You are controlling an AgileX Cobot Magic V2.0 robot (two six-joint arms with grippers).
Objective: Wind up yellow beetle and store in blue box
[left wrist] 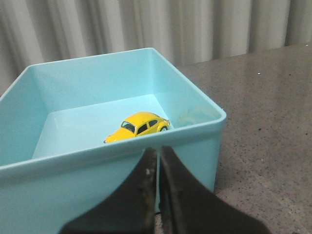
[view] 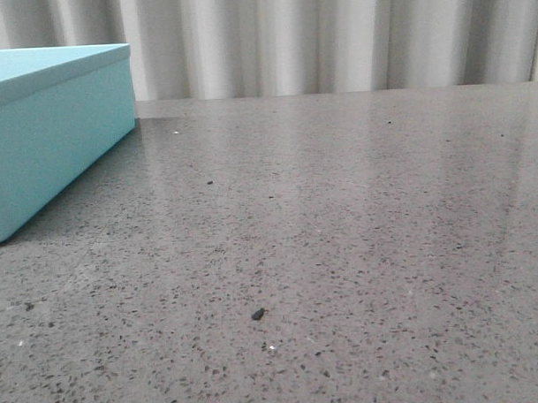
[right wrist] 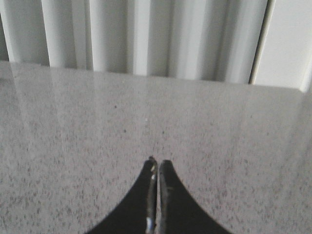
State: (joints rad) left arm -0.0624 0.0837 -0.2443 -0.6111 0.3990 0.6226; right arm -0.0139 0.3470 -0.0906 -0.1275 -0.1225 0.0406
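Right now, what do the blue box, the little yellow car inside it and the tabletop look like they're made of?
Blue box: probably moulded plastic, matte, with smooth seamless walls and a rounded thin rim.
Yellow beetle: glossy painted shell, either die-cast metal or hard plastic; the shine alone can't settle it.
Table: grey speckled stone or a stone-look composite, polished enough to reflect the curtain faintly.
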